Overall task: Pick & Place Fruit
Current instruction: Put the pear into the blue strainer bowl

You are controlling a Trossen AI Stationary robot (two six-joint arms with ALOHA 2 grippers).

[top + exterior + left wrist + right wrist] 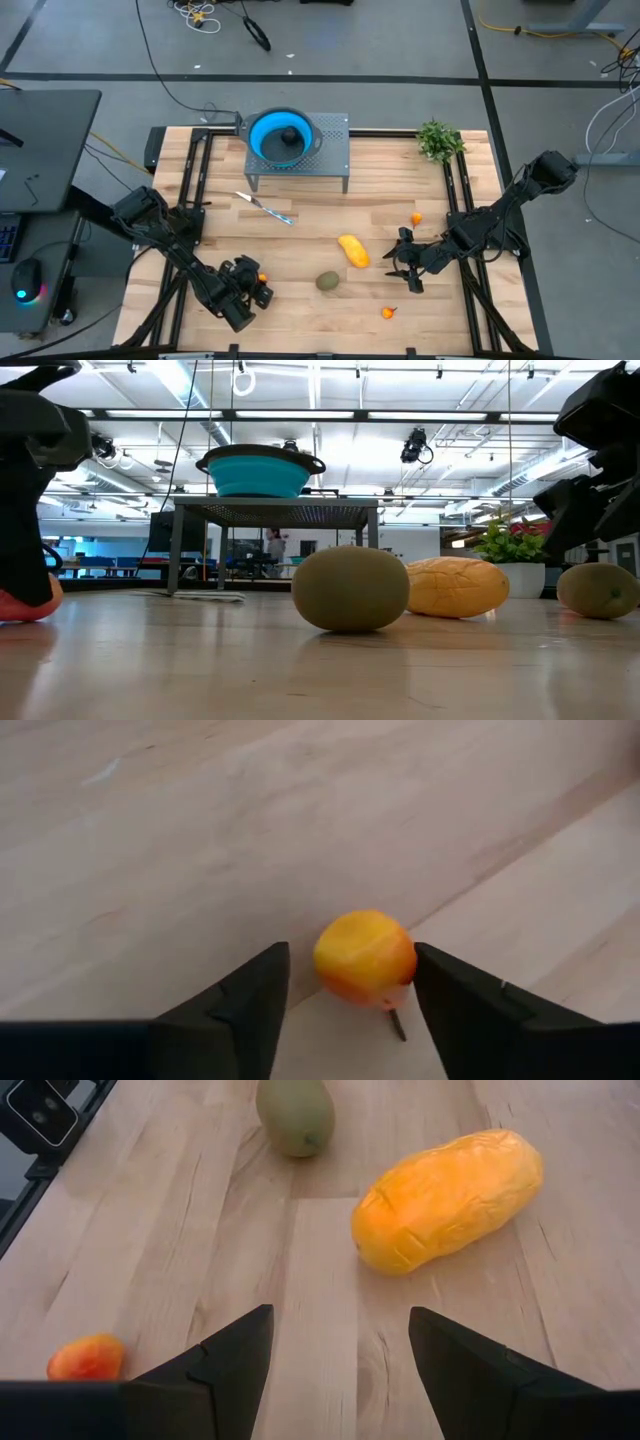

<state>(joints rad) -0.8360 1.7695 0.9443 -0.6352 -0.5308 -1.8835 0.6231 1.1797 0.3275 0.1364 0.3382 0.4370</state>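
Orange fruit (365, 958) lies between left gripper (350, 995) jaws, parted, barely touching one.

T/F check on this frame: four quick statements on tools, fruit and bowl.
1. The left tool has its fingers either side of a small orange fruit. True.
2. The right tool is holding the yellow fruit. False: its fingers are open and empty, and the yellow fruit lies on the table ahead of them.
3. The blue bowl sits on a grey stand. True.
4. The bowl is empty. False: a dark ball lies in it.
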